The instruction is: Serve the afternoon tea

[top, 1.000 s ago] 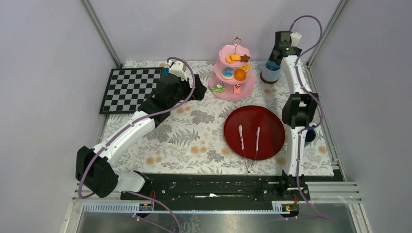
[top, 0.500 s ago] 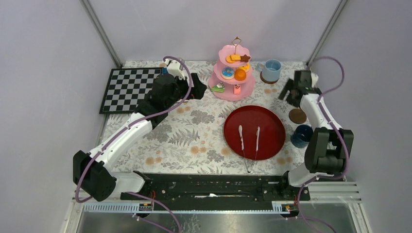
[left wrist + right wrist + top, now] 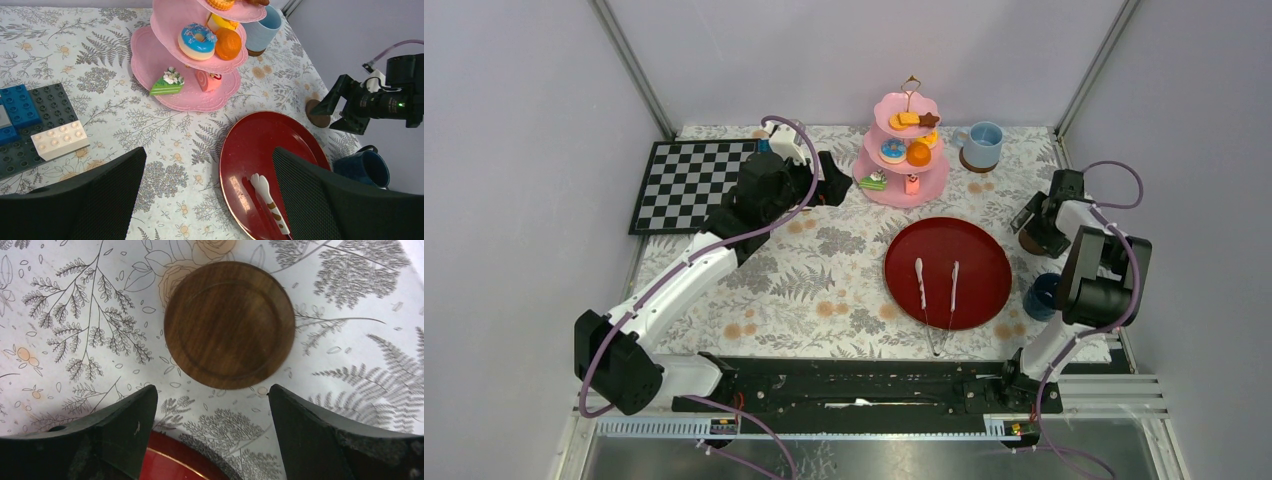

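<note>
The right jaws stand wide apart and empty over the brown saucer (image 3: 229, 325), which lies flat and untouched on the floral worktop (image 3: 65, 315) just beyond their tips. The left jaws are likewise apart with nothing between them, hanging beside the pink three-tier stand (image 3: 907, 150) that carries the toy sweets (image 3: 198, 41). A light blue cup (image 3: 984, 143) sits on the other saucer (image 3: 976, 163) to the right of the stand. The dark blue cup (image 3: 1044, 296) stands alone by the red tray (image 3: 947, 272), so the step in hand looks like laying the second place. Next the right jaws would need to drop and close across the thin saucer rim. The right wrist view shows that saucer whole, while from above the arm half hides it. Only the left wrist view shows the toy bricks (image 3: 30, 120).
</note>
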Robot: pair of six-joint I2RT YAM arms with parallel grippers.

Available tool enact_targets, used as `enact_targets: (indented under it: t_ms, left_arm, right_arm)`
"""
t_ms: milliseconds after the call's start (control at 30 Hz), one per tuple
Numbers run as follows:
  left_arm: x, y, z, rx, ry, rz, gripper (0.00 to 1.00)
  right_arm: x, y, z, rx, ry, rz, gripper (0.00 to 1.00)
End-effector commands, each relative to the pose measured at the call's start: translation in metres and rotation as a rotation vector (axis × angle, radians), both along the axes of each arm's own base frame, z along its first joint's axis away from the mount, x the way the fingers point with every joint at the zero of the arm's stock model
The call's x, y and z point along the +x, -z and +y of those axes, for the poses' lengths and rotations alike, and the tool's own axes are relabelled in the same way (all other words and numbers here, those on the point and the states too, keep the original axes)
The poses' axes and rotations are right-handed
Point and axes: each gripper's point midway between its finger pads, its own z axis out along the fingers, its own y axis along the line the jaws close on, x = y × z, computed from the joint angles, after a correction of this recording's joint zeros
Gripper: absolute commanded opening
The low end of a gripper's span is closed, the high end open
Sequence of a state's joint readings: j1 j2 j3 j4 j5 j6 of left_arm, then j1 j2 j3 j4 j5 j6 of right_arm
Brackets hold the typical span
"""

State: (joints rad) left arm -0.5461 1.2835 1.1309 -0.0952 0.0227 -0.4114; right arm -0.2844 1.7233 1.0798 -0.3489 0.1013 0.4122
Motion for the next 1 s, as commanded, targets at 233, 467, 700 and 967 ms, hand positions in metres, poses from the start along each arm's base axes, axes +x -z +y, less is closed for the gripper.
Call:
enact_targets:
  t_ms: [233,467,700,967]
  left_arm:
    - [0.003,-0.032,0.002,-0.041,-0.008,-0.085,0.99]
    - [0.006,-0.026,0.0,-0.039,-0.002,-0.066,0.99]
    - [0.006,-0.025,-0.002,-0.049,0.01,-0.057,0.99]
    - [0.007,-0.025,0.001,-0.038,-0.005,-0.062,0.99]
  right_arm:
    - [0.048,0.014,0.004,0.072,-0.037,-0.048,0.66]
    - [0.05,-0.016,0.002,0.045,-0.034,-0.113,0.66]
    - [0.074,-0.012,-0.011,0.019,-0.033,-0.092,0.69]
    - [0.101,0.013,0.021,0.15,-0.046,-0.109,0.59]
